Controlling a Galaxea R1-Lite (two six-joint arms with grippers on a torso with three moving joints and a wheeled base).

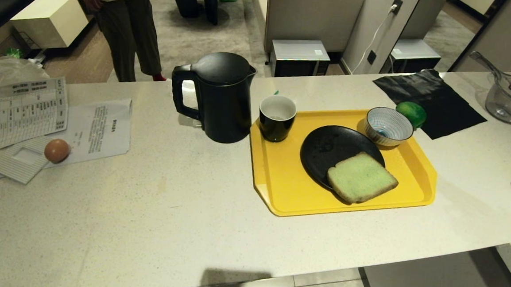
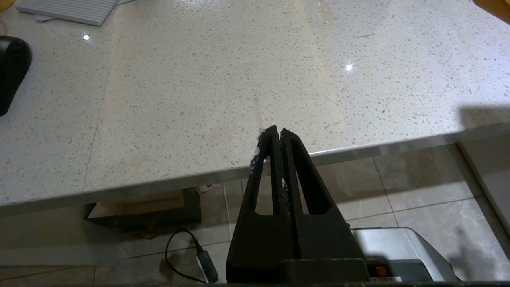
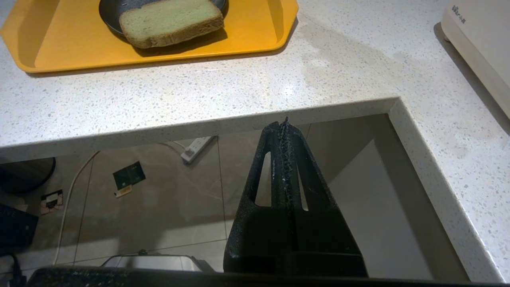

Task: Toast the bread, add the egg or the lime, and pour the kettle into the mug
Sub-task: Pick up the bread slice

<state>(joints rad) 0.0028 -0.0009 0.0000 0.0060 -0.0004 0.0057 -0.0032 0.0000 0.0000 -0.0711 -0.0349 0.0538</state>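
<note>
The bread (image 1: pixel 362 177) is seen on a black plate (image 1: pixel 326 150) on a yellow tray (image 1: pixel 280 180), beside the mug (image 1: pixel 277 117) and kettle (image 1: pixel 218 97). Both the left gripper (image 2: pixel 277 131) and right gripper (image 3: pixel 282 123) are held clenched, empty, at the counter's edge. Printed sheets (image 1: pixel 18 107) cannot be read.

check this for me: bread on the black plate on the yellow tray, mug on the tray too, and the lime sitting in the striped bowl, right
Not quite. The lime is not in the striped bowl; the head view shows it on the counter beside the bowl, off the yellow tray. The bread on the black plate and the mug are as you say.
</note>
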